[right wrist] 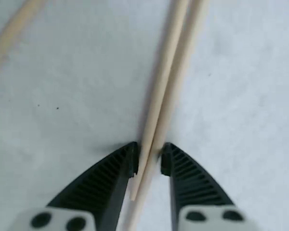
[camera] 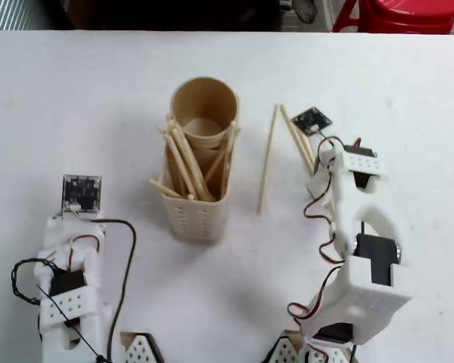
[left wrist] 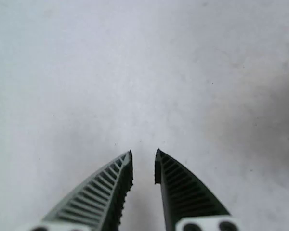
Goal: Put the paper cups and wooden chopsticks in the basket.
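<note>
White table (camera: 76, 98), dark room strip + red stool (camera: 408, 15) along top edge. Basket (camera: 193, 215) at center w/ cups (camera: 204, 106) and sticks (camera: 183, 162) inside. Your right gripper (right wrist: 149, 156) straddles chopstick pair (right wrist: 176, 62) right of basket; single chopstick (camera: 267, 162) lies between. Left gripper (left wrist: 143, 166) narrow gap, lower left. Cup count unclear.

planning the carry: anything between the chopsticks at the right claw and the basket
One single chopstick lies flat on the table between that pair and the basket; nothing else visible.

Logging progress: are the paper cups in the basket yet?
In: the paper cups stand nested inside the upright basket, chopsticks around them.
</note>
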### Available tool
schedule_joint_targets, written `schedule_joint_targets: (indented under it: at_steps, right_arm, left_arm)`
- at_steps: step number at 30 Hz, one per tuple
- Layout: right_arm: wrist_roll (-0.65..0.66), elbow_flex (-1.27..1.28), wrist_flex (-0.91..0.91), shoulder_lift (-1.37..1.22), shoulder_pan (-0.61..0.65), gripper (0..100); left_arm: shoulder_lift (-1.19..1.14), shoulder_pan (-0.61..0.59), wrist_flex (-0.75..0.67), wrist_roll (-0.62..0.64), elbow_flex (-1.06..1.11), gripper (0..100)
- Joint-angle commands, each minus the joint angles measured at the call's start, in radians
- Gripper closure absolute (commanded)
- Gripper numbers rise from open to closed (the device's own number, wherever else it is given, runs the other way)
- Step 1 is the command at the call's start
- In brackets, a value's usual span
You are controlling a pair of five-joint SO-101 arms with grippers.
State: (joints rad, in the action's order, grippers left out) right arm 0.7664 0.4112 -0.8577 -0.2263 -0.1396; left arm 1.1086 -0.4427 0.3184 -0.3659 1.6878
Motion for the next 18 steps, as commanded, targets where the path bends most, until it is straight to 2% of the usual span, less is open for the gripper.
schedule_joint_targets:
  at_steps: [1,3,6,12,18]
  right_arm:
    - [0.002,-0.034,-0.008,0.001,-0.010,97.0]
    - [-0.018,-0.034,-0.010,0.004,-0.002,98.5]
    - [-0.115,-0.035,-0.010,0.070,-0.002,98.1]
    - [-0.279,-0.028,-0.068,0.357,-0.004,98.1]
    - [-0.328,0.038,-0.136,0.630,0.036,98.1]
  left_arm:
    - [0.016,-0.008,0.002,-0.012,-0.002,90]
    - [0.016,-0.008,0.002,-0.012,-0.002,90]
    - [0.016,-0.008,0.002,-0.012,-0.002,90]
    - [0.016,-0.008,0.002,-0.012,-0.002,90]
    - [0.016,-0.008,0.002,-0.012,-0.002,90]
